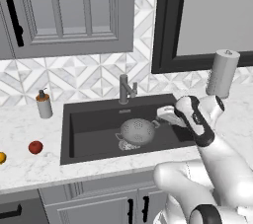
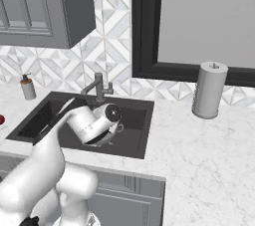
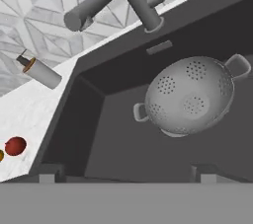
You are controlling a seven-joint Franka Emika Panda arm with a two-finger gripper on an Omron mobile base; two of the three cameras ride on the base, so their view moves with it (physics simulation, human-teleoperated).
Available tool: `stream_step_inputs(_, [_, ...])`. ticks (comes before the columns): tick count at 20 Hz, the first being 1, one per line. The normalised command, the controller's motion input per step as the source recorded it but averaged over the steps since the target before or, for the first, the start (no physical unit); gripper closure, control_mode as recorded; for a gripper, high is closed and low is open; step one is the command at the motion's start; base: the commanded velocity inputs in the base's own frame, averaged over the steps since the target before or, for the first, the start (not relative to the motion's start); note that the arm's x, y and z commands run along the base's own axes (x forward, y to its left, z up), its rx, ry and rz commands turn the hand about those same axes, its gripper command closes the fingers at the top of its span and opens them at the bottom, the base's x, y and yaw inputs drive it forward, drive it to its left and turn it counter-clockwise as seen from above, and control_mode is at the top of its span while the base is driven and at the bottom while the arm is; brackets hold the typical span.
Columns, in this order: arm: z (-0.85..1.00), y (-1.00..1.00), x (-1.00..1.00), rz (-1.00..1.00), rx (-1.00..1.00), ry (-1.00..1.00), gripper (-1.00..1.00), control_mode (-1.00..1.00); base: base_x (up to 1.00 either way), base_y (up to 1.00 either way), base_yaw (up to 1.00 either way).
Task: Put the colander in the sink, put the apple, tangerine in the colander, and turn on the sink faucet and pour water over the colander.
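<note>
Hovering over the sink's right edge, our gripper gapes wide, empty; colander sits inside, so we seek the apple near the counter's left edge.

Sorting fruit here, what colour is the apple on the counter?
Red; the apple shows best in the left base view.

White arm bent low and forward, fingers spread wide, empty.
</note>
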Motion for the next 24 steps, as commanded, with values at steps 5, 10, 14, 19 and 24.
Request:
stream_step_inputs(5, [1.0,0.21,-0.84,0.0,-0.15,-0.01,-1.0,-1.0,0.0,0.0,0.0])
stream_step_inputs(10, [1.0,0.59,-0.75,0.0,-0.22,0.0,-1.0,-1.0,0.0,0.0,0.0])
stream_step_inputs(14, [0.99,0.69,-0.61,0.01,-0.24,0.02,-1.0,-1.0,0.0,0.0,0.0])
stream_step_inputs(19, [0.4,0.99,-0.44,0.03,-0.35,0.05,-1.0,-1.0,0.0,0.0,0.0])
stream_step_inputs(24, [0.0,1.0,-0.29,0.01,-0.31,0.06,-1.0,-1.0,0.0,0.0,0.0])
